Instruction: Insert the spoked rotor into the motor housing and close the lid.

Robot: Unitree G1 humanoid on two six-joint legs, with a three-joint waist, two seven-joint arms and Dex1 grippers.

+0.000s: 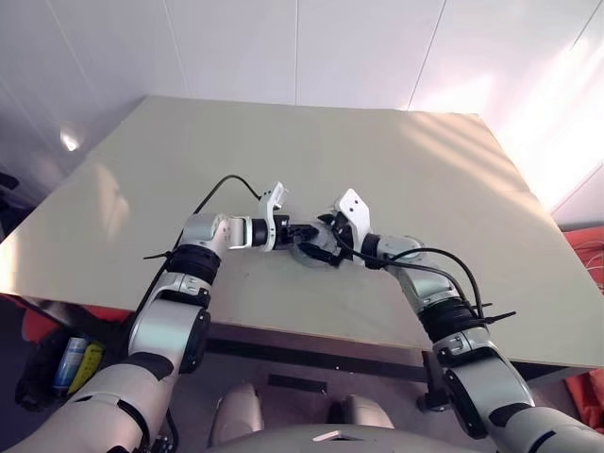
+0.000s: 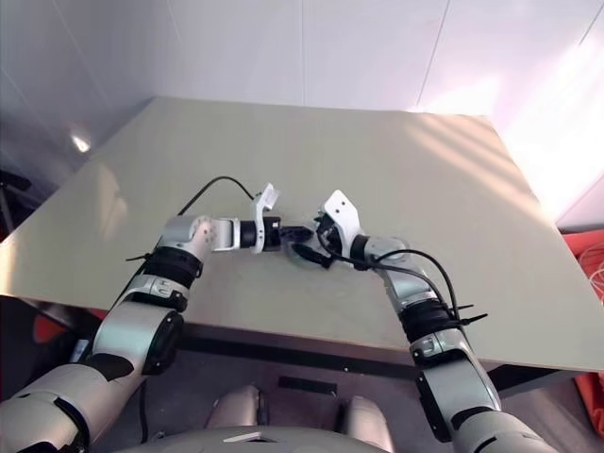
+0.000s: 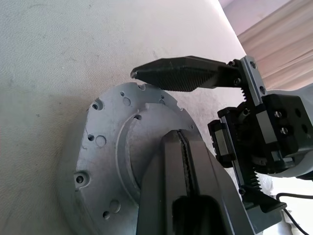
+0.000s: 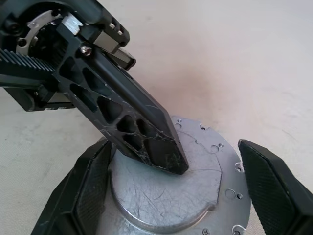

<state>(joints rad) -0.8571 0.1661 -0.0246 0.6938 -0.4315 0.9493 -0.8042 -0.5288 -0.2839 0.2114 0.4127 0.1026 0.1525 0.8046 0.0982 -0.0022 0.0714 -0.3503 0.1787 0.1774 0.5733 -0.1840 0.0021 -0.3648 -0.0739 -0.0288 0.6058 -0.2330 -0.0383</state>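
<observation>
Both grippers (image 2: pixel 304 241) over table (image 2: pixel 444 198)

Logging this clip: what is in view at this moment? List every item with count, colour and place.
table: one, pale beige, in front of the robot.
grey metal disc: one, silver-grey, raised centre and small holes round its rim, on the table between the grippers; cannot tell whether it is the lid or the housing's back.
containers: two, blue and yellow, low down beyond the table's left edge.
orange-red object: one, past the table's right edge.
left gripper: black, shut, tip at the disc's raised centre.
right gripper: black, open, a finger on either side of the disc.
</observation>
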